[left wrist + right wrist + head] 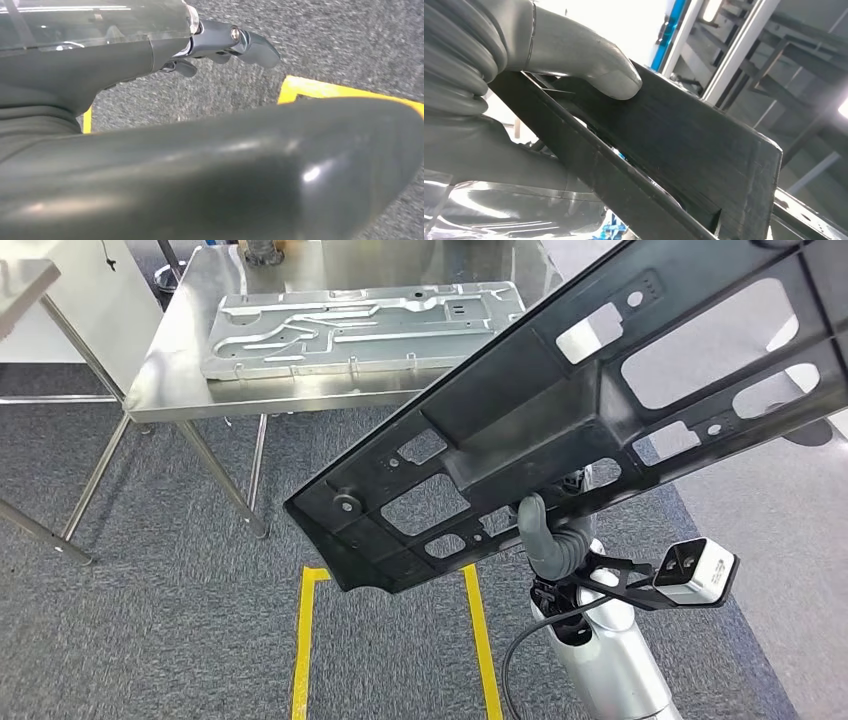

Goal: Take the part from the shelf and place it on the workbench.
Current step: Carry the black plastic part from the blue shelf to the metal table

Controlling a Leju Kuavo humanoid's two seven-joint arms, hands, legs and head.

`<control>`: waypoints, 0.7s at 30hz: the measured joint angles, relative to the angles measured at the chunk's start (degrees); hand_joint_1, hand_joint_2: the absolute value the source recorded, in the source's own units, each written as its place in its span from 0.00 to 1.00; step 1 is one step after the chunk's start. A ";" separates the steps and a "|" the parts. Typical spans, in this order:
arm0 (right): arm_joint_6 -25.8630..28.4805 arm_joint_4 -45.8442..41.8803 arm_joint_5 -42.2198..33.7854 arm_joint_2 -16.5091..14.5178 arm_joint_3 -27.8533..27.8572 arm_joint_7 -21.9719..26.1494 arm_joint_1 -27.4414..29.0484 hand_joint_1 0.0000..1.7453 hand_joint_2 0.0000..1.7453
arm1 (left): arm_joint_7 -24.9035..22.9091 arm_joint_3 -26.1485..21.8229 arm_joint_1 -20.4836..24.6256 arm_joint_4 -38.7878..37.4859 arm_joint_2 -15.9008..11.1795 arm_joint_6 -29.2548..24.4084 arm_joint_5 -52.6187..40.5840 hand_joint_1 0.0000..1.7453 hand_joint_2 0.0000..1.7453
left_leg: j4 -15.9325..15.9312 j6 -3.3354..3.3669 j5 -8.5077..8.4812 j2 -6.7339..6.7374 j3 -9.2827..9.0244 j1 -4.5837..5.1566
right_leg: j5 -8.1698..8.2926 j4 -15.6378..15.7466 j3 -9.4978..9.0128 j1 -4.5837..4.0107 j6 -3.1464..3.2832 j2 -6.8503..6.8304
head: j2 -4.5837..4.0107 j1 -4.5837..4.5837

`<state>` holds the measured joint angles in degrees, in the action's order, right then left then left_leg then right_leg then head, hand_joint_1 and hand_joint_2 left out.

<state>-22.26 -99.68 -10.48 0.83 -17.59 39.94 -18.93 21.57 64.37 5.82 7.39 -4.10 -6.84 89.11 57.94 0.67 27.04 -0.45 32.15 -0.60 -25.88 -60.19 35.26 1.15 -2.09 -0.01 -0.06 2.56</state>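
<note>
A long black plastic panel (pixel 560 420) with several cut-outs hangs tilted across the head view, its low end near the floor marking and its high end at the top right. My right hand (pixel 548 532) grips it from beneath, and in the right wrist view the grey thumb (pixel 589 60) presses on the panel's flat black face (pixel 684 150). The steel workbench (pixel 180 390) stands ahead at the upper left, carrying a silver stamped metal plate (pixel 350 330). My left hand (pixel 220 45) hangs over the grey carpet with nothing in it, fingers loosely extended.
A yellow taped rectangle (pixel 305 640) marks the carpet in front of me. A second steel table (pixel 20 290) reaches in at the far left. The workbench legs (pixel 225 475) stand beneath the bench top. Ceiling framing (pixel 744 45) shows behind the panel in the right wrist view.
</note>
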 joint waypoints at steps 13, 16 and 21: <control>-0.16 0.07 -0.42 -0.19 -0.04 0.01 0.48 1.00 1.00 | 0.04 0.00 -0.23 0.00 0.13 -0.12 0.00 0.00 0.00 | 10.14 -1.16 0.15 0.16 7.47 0.15 | -2.64 2.03 -4.35 -1.00 3.30 0.41 | -0.01 0.02; -0.18 0.10 -0.44 -0.30 -0.05 0.01 0.44 1.00 1.00 | 0.03 0.00 -0.17 -0.02 -0.06 -0.17 0.01 0.00 0.00 | 1.49 0.29 -3.08 0.15 3.81 0.95 | -3.61 2.30 -5.36 -1.14 2.71 0.49 | -0.01 0.01; -0.13 0.12 -0.37 -0.40 -0.05 0.02 0.39 1.00 1.00 | -0.02 -0.03 -0.25 -0.02 -0.07 -0.11 0.00 0.00 0.00 | -0.96 1.36 -2.45 0.06 1.51 0.63 | -4.13 -0.84 -4.72 -0.96 1.16 0.39 | 0.00 0.01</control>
<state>-22.38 -99.56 -10.85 0.43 -17.64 39.96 -18.54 21.55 64.34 5.57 7.37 -4.17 -6.95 89.11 56.98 2.03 24.59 -0.39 33.66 0.03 -30.01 -61.03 30.54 0.20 -0.94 0.38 -0.06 2.57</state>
